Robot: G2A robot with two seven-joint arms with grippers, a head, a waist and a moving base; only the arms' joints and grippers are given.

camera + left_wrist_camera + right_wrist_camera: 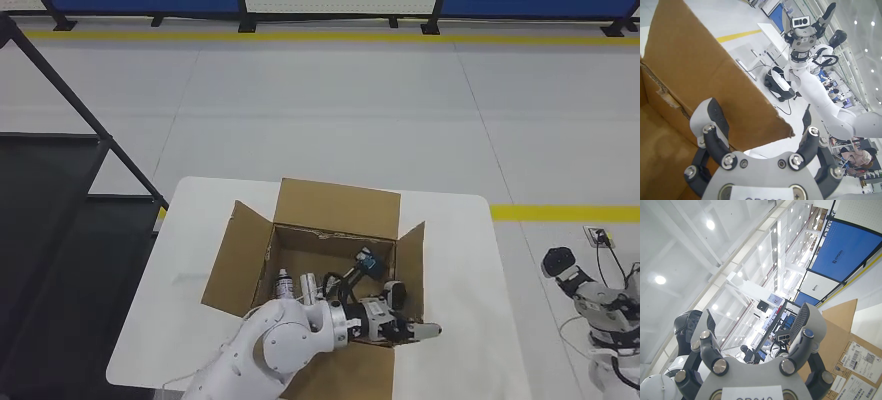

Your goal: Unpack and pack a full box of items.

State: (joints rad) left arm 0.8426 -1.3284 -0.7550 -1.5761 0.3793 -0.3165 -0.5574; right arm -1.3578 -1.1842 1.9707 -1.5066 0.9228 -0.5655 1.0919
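Box [330, 240] of brown cardboard stands open at the middle of the white table [180, 300], its four flaps [240, 260] folded outward toward 12, 3, 6 and 9 o'clock. Inside, in the top view, a small white bottle [285, 284] with a dark cap stands at about 8 o'clock against the wall. A blue-topped part of the left arm is over the box toward 2 o'clock. The dark objects [340, 285] between them are too small to tell apart.

The left gripper [761, 108] sits at the box's 5 o'clock corner, its arm coming in over the 6 o'clock flap. Its claw is spread wide and grips nothing. In its own wrist view the ragged corner of one flap shows in the gap between the two fingers, and whether either pad touches the cardboard I cannot tell.

The right gripper [756, 309] is raised well above the table, pointing up toward the ceiling lights [710, 224] — its fingers are wide apart too, with nothing between them. Near it in the right wrist view is an outer wall of the box carrying white shipping labels [861, 357].
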